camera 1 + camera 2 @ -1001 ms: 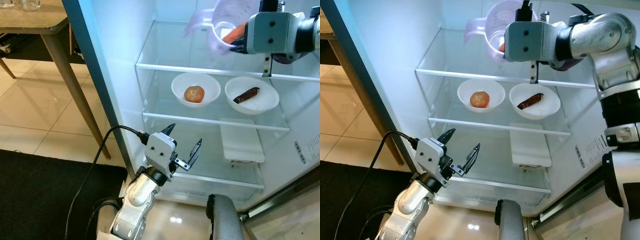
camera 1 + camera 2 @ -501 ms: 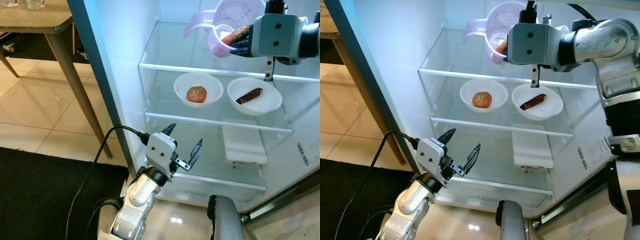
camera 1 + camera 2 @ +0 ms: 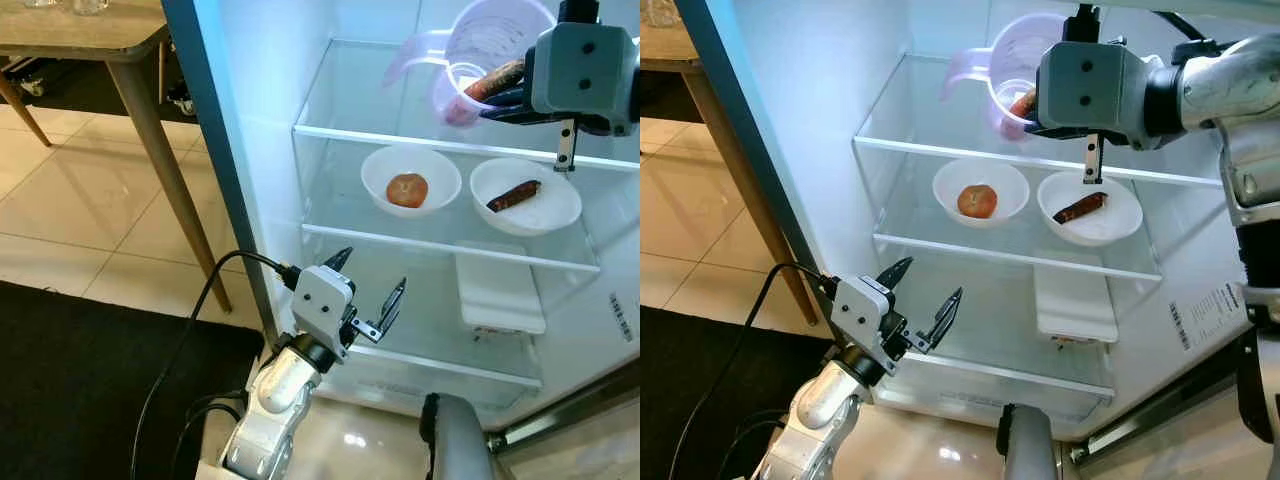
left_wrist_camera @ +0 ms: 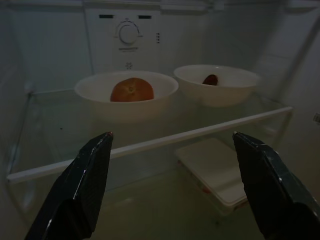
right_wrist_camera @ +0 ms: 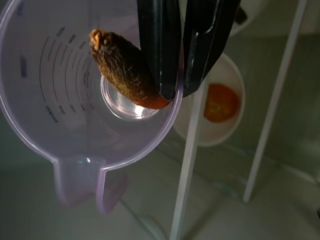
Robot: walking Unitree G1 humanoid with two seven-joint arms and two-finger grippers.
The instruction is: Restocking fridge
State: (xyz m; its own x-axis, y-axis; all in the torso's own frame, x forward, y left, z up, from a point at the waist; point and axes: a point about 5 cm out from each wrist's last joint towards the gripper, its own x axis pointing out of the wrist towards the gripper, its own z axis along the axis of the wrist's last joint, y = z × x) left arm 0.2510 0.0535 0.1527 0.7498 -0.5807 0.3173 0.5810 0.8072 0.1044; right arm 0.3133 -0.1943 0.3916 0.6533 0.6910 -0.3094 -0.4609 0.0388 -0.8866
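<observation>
My right gripper (image 5: 179, 92) is up at the fridge's top shelf (image 3: 350, 110), shut on the rim of a clear purple measuring jug (image 3: 495, 45). The jug is held tilted above the glass, handle to the left. A brown-orange carrot (image 5: 122, 67) lies inside it, its end against my inner finger. On the middle shelf stand two white bowls: one (image 3: 380, 170) with a round orange fruit (image 3: 407, 190), the other (image 3: 550, 205) with a dark brown piece (image 3: 514, 195). My left gripper (image 3: 372, 272) is open low in front of the lower shelf, holding nothing.
A flat white box (image 3: 498, 295) lies on the lower shelf. The fridge's blue-edged side wall (image 3: 215, 150) rises on the left, with a wooden table (image 3: 90, 30) beyond it. A black rug (image 3: 70, 390) covers the tiled floor below.
The view has shifted, so the fridge sits further right in the picture. My right gripper has carried the jug a little to the right over the top shelf. The left gripper has stayed put.
</observation>
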